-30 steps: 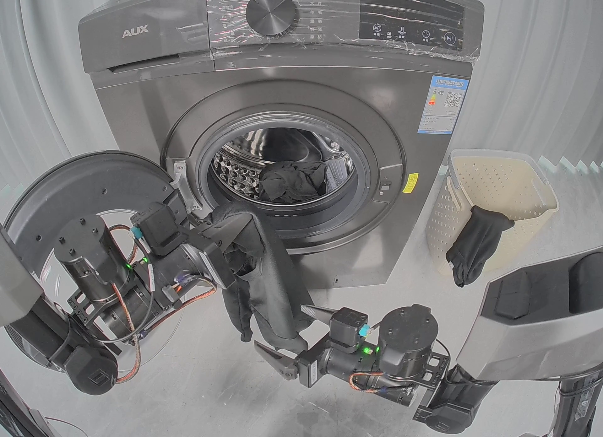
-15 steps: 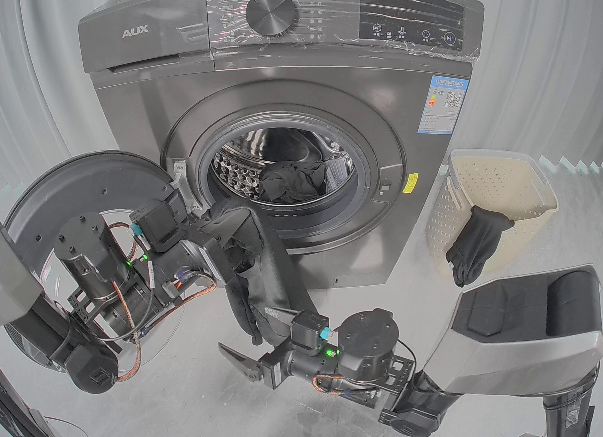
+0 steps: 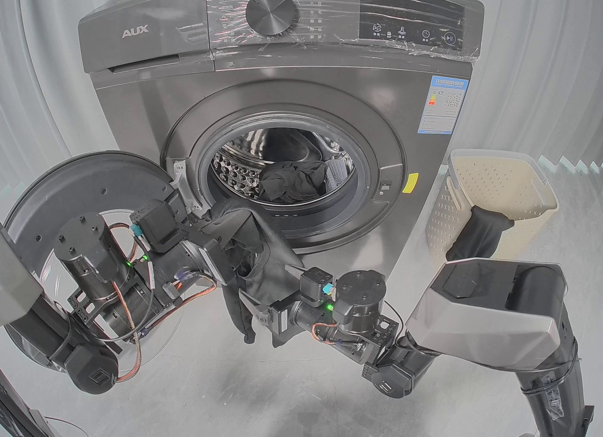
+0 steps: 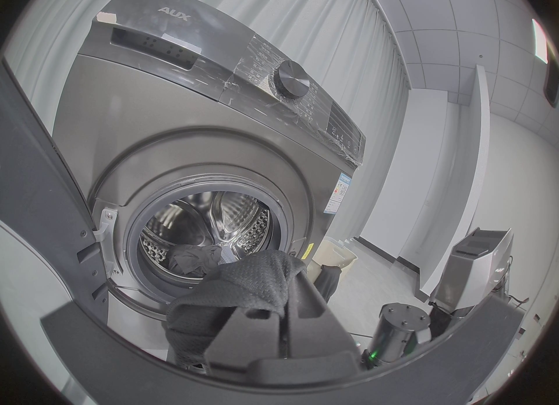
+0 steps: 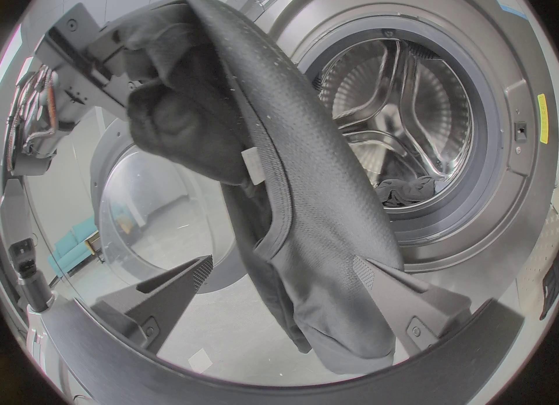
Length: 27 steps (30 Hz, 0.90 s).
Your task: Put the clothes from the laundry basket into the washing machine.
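My left gripper [image 3: 231, 238] is shut on a dark grey garment [image 3: 271, 269] just below and in front of the washing machine's round opening [image 3: 282, 171]. In the left wrist view the garment [image 4: 244, 290] bunches over that gripper [image 4: 285, 322]. My right gripper [image 5: 285, 290] is open at the garment's hanging lower part [image 5: 314, 202], with the cloth between its fingers and partly behind one finger [image 5: 407, 304]. Black clothes [image 3: 292, 181] lie in the drum. A cream laundry basket [image 3: 510, 188] stands right of the machine, a black garment [image 3: 480, 231] hanging over its front rim.
The washer door [image 3: 75, 184] stands swung open at the left, behind my left arm. Grey floor [image 3: 207, 388] lies in front of the machine. Pale curtains hang behind it.
My right arm has swung left and slightly down in front of the machine, bringing its open fingers onto the hanging cloth. The left gripper has kept hold and hardly moved.
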Available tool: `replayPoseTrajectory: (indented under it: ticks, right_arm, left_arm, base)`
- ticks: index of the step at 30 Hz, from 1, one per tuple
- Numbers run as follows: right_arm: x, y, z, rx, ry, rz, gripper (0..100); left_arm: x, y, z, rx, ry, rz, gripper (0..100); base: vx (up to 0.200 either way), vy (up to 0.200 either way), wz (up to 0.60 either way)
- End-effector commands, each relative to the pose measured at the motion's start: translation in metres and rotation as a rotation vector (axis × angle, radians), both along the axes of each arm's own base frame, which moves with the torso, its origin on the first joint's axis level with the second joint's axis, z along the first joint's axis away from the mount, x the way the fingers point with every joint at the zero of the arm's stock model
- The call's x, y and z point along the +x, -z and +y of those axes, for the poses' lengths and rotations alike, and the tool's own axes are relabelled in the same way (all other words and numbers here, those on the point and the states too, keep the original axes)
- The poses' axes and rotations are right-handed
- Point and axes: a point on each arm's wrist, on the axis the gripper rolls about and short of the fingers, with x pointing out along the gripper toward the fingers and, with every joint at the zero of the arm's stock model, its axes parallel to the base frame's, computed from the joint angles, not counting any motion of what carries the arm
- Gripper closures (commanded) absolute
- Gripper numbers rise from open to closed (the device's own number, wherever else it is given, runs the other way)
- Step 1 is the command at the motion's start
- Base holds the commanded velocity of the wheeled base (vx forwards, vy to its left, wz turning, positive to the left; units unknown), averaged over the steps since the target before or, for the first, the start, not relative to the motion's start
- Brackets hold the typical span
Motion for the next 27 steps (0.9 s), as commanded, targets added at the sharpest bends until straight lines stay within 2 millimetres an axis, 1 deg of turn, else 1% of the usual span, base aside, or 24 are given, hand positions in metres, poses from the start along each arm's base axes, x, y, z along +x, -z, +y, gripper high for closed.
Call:
replayPoseTrajectory:
  ticks: [1, 6, 12, 19, 21, 25, 27]
  right_arm:
    - [0.008, 0.003, -0.001, 0.004, 0.018, -0.007, 0]
    - [0.016, 0.005, 0.003, 0.010, 0.028, -0.015, 0]
    - [0.033, 0.010, -0.001, 0.012, 0.080, -0.024, 0]
    - [0.033, 0.010, -0.004, 0.008, 0.090, -0.024, 0]
    - [0.031, 0.016, -0.007, -0.013, 0.092, -0.008, 0]
    - [0.032, 0.018, -0.007, -0.018, 0.093, -0.004, 0]
    - [0.032, 0.023, -0.007, -0.027, 0.095, 0.004, 0]
  left_arm:
    - [-0.001, -0.001, 0.000, -0.003, 0.002, -0.002, 100]
    - [-0.001, 0.000, 0.000, -0.001, 0.005, 0.000, 100]
    - [-0.002, 0.000, 0.000, 0.000, 0.006, 0.002, 100]
    - [-0.001, 0.000, -0.001, 0.000, 0.006, 0.002, 100]
    - [-0.002, -0.001, 0.000, -0.003, 0.006, -0.002, 100]
    - [-0.002, -0.002, 0.000, -0.004, 0.006, -0.005, 100]
    - [-0.002, -0.002, 0.000, -0.005, 0.006, -0.006, 100]
  base:
    - [0.000, 0.000, 0.00]
    - [0.000, 0.000, 0.00]
    - [0.000, 0.000, 0.00]
    - [0.000, 0.000, 0.00]
    - [0.000, 0.000, 0.00]
    - [0.000, 0.000, 0.00]
    - [0.000, 0.000, 0.00]
